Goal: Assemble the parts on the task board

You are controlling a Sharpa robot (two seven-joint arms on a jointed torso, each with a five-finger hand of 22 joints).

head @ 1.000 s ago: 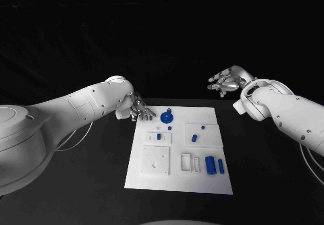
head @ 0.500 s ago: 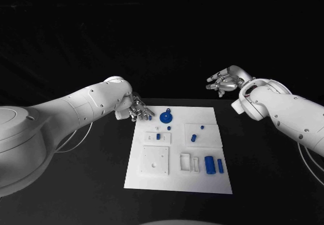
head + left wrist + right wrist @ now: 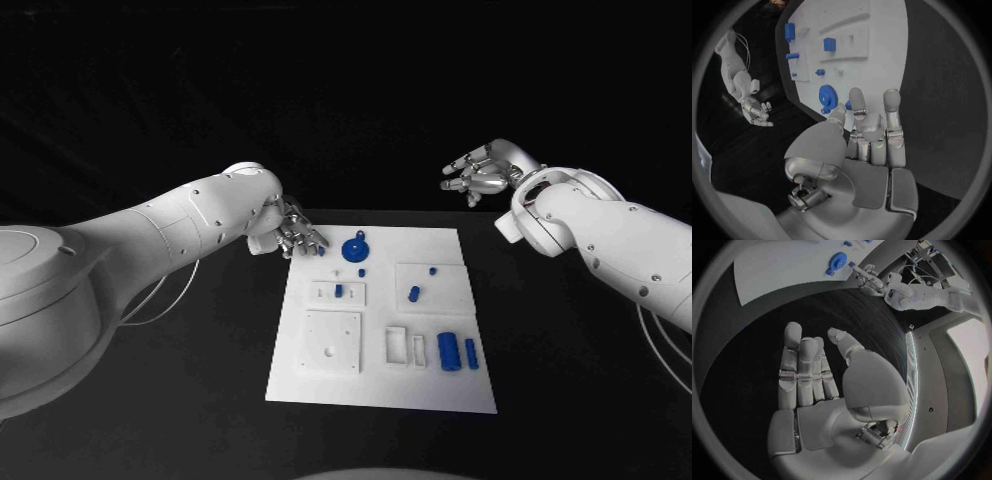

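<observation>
The white task board point(image 3: 378, 388) lies in the middle of the table. A blue gear point(image 3: 356, 249) stands near its far edge. Small blue pegs point(image 3: 338, 290) sit in white blocks, and two blue cylinders point(image 3: 449, 351) lie at the near right. My left hand point(image 3: 299, 236) hovers at the board's far left corner, fingers curled and holding nothing; in the left wrist view this hand point(image 3: 870, 135) points toward the gear point(image 3: 826, 95). My right hand point(image 3: 483, 170) is raised beyond the far right corner, and its open, empty palm point(image 3: 817, 375) faces the board point(image 3: 779, 265).
Black table point(image 3: 173, 370) surrounds the board on all sides. White blocks point(image 3: 333, 342) with recesses take up the board's near left. My left forearm point(image 3: 159, 225) reaches over the table's left side, my right forearm point(image 3: 620, 240) over its right.
</observation>
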